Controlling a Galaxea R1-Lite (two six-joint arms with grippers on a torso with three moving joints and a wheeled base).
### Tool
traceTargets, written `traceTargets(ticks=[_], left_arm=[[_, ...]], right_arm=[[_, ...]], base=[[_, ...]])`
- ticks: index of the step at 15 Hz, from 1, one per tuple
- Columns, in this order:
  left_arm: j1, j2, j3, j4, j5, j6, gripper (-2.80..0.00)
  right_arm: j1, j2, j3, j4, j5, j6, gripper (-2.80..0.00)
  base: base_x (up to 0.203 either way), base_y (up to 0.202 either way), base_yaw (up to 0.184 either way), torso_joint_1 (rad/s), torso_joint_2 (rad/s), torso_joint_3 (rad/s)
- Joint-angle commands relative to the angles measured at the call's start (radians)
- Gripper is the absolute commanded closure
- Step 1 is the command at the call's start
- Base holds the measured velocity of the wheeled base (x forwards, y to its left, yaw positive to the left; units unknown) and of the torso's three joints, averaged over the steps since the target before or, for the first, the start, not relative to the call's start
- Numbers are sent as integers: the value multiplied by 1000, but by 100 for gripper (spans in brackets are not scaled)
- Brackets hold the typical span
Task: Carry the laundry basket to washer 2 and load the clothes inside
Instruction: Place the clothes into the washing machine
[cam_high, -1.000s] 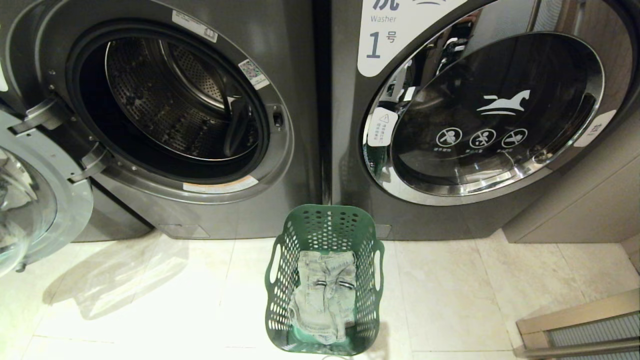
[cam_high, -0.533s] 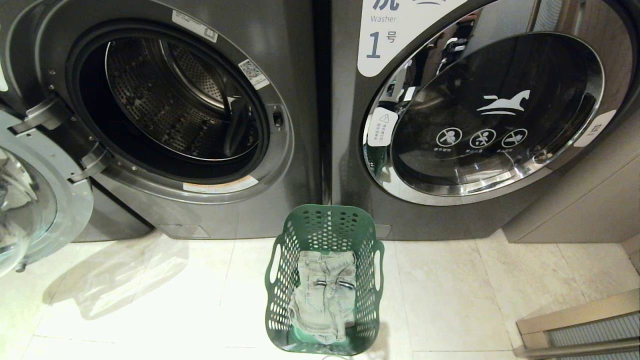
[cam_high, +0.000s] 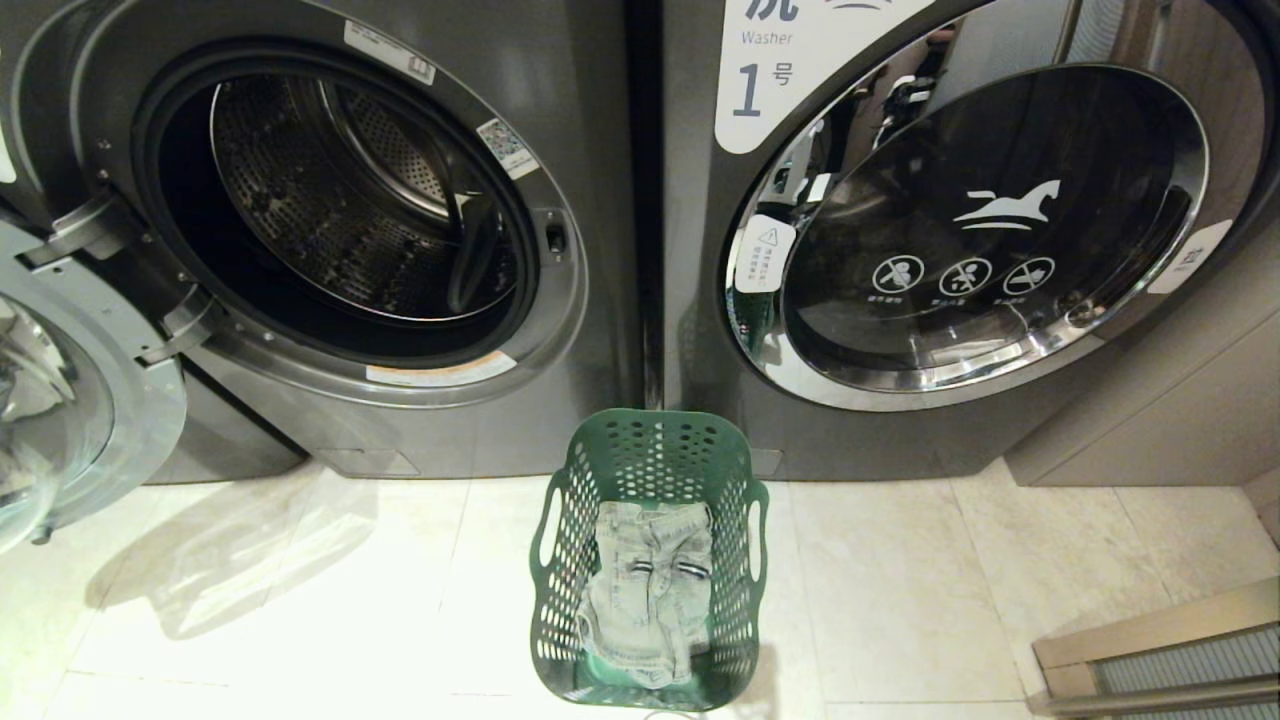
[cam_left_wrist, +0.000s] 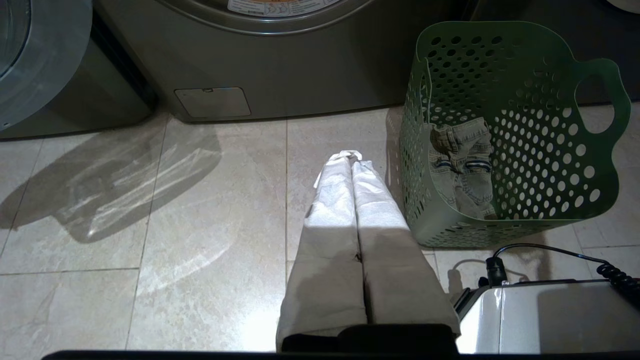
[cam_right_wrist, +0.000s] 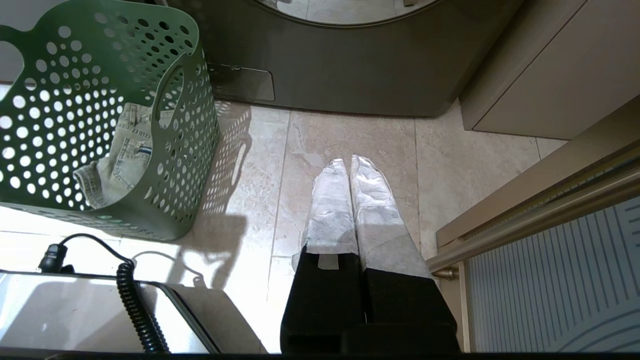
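Note:
The green perforated laundry basket (cam_high: 558, 560) stands on the tiled floor between two front-loading washers. Pale denim clothes (cam_high: 650, 590) lie inside it. The left washer (cam_high: 340, 200) has its drum exposed and its door (cam_high: 70, 400) swung out to the left; its number is out of view. The right one carries a "Washer 1" label (cam_high: 765, 85) and its door (cam_high: 980, 220) is closed. My left gripper (cam_left_wrist: 348, 158) hangs shut and empty over the floor left of the basket (cam_left_wrist: 525, 150). On the other side of the basket (cam_right_wrist: 185, 150), my right gripper (cam_right_wrist: 349, 162) is shut and empty.
A beige cabinet (cam_high: 1150, 400) stands right of washer 1. A sliding-door rail (cam_high: 1150, 640) crosses the floor at the lower right. My white base (cam_left_wrist: 540, 315) and a coiled black cable (cam_right_wrist: 132, 300) sit just on the near side of the basket.

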Motion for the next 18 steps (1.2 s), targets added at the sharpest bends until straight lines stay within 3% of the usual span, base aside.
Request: traceTargets(ticks=[1,12,15,18], left_arm=[[0,2,0,0,0,0,0],[0,2,0,0,0,2,0],[0,2,0,-1,9,-39,0],[0,2,-1,-3,15,-40,0]], right_arm=[[1,0,0,0,2,-1,0],[0,2,-2,0,2,3,0],[1,2,0,0,-4,13,0],[1,1,0,0,-3,16,0]], base=[[0,0,0,0,0,0],[0,0,0,0,0,0],[0,0,0,0,0,0],[0,0,0,0,0,0]])
